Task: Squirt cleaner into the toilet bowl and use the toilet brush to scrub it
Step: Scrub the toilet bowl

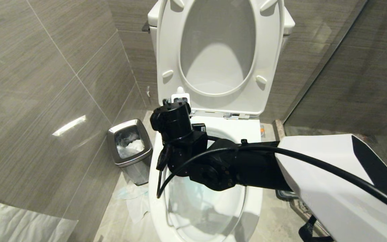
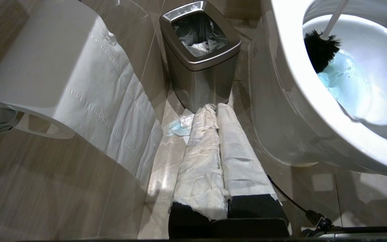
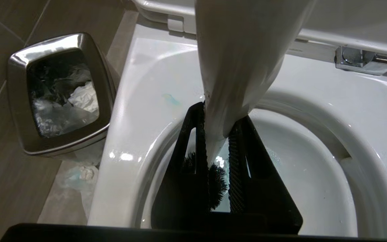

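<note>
The white toilet bowl (image 1: 155,188) stands in front of me with its seat and lid raised (image 1: 166,50). My right arm (image 1: 213,164) reaches over the bowl from the right with its wrist pointing down into it. My right gripper (image 3: 220,116) is shut on the white handle of the toilet brush (image 3: 233,67). The brush's black bristle head (image 2: 319,50) rests against the bowl's inner wall at the edge of pale blue water (image 2: 344,77). My left gripper (image 2: 215,109), with its fingers wrapped in white paper, is shut on nothing low beside the bowl (image 2: 301,101).
A small steel waste bin (image 1: 129,148) with a liner stands on the floor left of the toilet, close to the rim (image 3: 146,101). A white paper roll (image 2: 55,67) hangs on the left wall. Crumpled tissue (image 2: 180,126) lies by the bin. Tiled walls close in both sides.
</note>
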Controlling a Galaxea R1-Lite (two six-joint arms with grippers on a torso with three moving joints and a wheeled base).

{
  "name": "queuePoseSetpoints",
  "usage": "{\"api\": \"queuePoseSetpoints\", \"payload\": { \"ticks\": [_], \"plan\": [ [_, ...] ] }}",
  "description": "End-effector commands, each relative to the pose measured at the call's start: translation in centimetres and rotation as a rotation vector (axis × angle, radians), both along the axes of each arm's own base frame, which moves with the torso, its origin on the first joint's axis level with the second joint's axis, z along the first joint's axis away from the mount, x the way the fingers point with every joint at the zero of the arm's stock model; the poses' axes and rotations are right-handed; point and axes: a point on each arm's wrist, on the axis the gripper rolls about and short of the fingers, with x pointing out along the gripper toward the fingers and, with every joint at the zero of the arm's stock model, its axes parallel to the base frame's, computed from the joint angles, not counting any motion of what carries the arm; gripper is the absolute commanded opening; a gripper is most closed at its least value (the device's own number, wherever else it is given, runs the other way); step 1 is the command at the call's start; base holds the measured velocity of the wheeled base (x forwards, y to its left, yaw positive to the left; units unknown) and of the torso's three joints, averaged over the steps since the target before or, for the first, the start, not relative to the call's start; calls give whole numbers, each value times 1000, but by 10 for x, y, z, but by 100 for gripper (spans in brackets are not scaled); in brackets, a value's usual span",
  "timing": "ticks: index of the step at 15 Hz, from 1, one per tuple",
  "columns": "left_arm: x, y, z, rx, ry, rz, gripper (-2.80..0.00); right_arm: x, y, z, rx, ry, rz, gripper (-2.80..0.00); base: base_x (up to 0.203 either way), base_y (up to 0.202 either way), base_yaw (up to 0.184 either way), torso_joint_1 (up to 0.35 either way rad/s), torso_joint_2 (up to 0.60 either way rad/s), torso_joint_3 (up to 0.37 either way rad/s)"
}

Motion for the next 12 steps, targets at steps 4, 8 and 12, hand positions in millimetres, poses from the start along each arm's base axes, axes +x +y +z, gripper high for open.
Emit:
{"api": "queuePoseSetpoints", "payload": {
  "ticks": [4, 8, 12],
  "plan": [
    [0, 0, 0, 1, -1, 1, -280, -28, -10, 13, -22, 22, 30, -280, 0, 0, 0, 0, 0, 0],
    [0, 0, 0, 1, 0, 2, -280, -40, -23, 21, -32, 35, 37, -280, 0, 0, 0, 0, 0, 0],
    [0, 0, 0, 1, -1, 0, -280, -52, -40, 27, -39, 51, 36, -280, 0, 0, 0, 0, 0, 0]
  ]
}}
